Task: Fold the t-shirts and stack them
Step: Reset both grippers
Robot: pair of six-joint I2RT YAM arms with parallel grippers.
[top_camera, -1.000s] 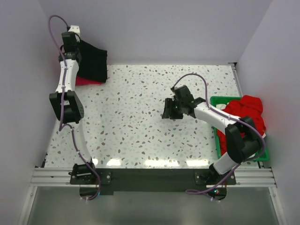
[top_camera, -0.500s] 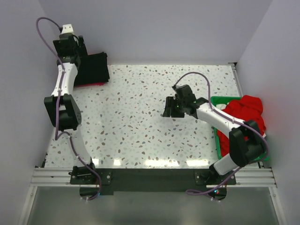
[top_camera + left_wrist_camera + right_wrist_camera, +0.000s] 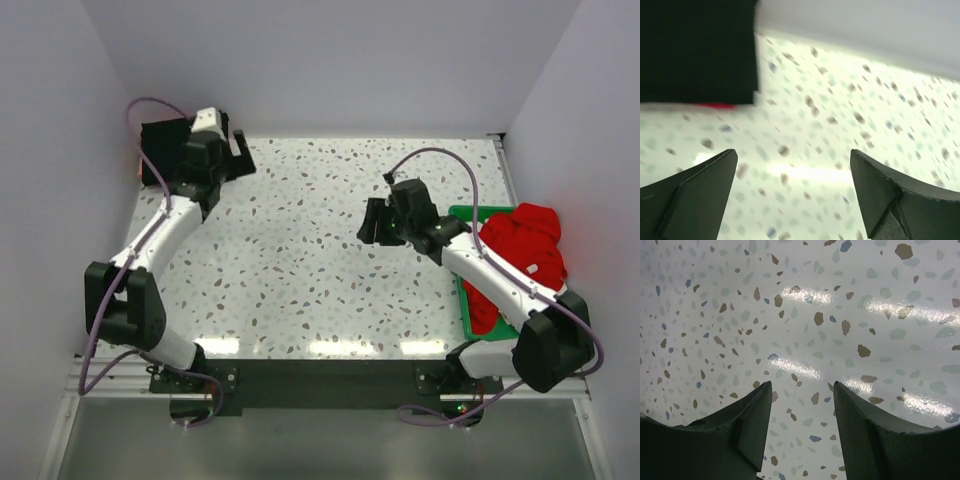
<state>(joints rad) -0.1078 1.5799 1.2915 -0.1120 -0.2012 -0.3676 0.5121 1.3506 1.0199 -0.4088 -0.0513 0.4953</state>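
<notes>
A folded black t-shirt (image 3: 163,150) lies in the table's far left corner. In the left wrist view the black t-shirt (image 3: 697,50) has a sliver of a red t-shirt (image 3: 715,105) showing under its edge. My left gripper (image 3: 238,155) hovers just right of that stack, open wide (image 3: 793,155), with only table between its fingers. A crumpled red t-shirt (image 3: 520,245) fills the green tray (image 3: 462,213) at the right. My right gripper (image 3: 372,222) hangs over the table left of the tray, open and empty (image 3: 802,385).
White walls close the table on the left, back and right. The terrazzo tabletop (image 3: 300,250) stretches between the two arms. A small white patch (image 3: 536,268) shows among the red cloth in the tray.
My left gripper has opened, let go of the black t-shirt and swung right, off the stack. The right gripper has shifted slightly right.
</notes>
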